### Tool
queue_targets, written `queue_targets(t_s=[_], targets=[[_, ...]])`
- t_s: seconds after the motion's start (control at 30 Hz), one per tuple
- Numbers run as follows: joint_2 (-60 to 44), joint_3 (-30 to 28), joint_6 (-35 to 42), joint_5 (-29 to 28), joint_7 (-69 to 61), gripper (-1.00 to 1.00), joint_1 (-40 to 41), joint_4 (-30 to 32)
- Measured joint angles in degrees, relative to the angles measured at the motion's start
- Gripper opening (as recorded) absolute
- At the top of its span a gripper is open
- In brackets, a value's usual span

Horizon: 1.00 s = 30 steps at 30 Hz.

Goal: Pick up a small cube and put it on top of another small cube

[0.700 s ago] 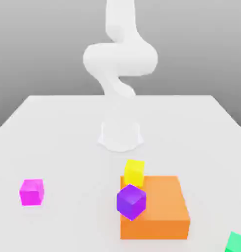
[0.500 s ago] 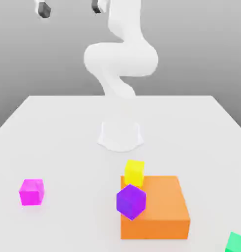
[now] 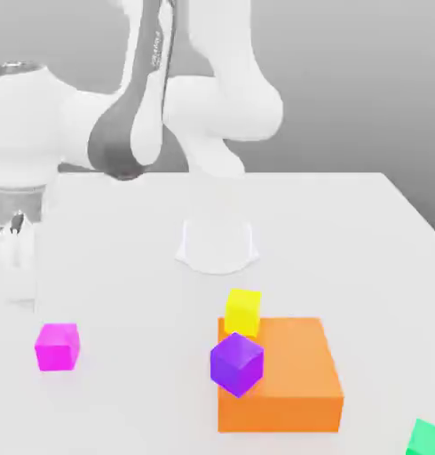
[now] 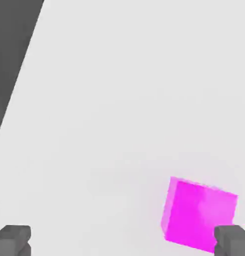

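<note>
The big orange block [image 3: 288, 364] sits flat on the white table [image 3: 123, 267]. The small pink cube [image 3: 57, 347] sits flat on the table too, well apart from the orange block, over on the exterior view's left of it. The gripper [image 4: 122, 241] is wide open, as wide as it goes, and it has hold of nothing. In the exterior view, the hand end of the robot arm [image 3: 132, 115] is much farther to the left than the orange block and farther back than its front side. In the hand view, one fingertip [image 4: 233, 241] covers a corner of the pink cube, but the cube is not pinched between the two tips. The yellow cube [image 3: 243, 311] shows at the back left corner of the orange block, and it hides part of the back edge just right of that corner. I cannot tell if it sits on the block or is just behind it. The purple cube [image 3: 237, 364] shows at the left edge of the orange block, in front of the yellow one, tipped so that one corner points down. I cannot tell if it touches the block, or if it touches the yellow cube. The green cube [image 3: 426, 440] is near the orange block's front, out to the exterior view's right of it, and part of it is cut off by the edge of the view. The robot's round white base [image 3: 217, 249] stands behind the orange block, well apart from it.
</note>
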<state>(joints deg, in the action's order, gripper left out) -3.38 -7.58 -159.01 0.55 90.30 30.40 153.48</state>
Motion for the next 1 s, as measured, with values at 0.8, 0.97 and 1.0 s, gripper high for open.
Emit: queue_targets(t_s=[0.8,0.97,1.0], targets=[[4.5,5.8,3.2,0.8,8.2,-1.00,-2.3,3.2],[14.6,11.3,9.9,2.6,16.4,-1.00,-8.4,6.5],[16.6,12.5,11.3,3.3,17.8,-1.00,-9.6,7.1]])
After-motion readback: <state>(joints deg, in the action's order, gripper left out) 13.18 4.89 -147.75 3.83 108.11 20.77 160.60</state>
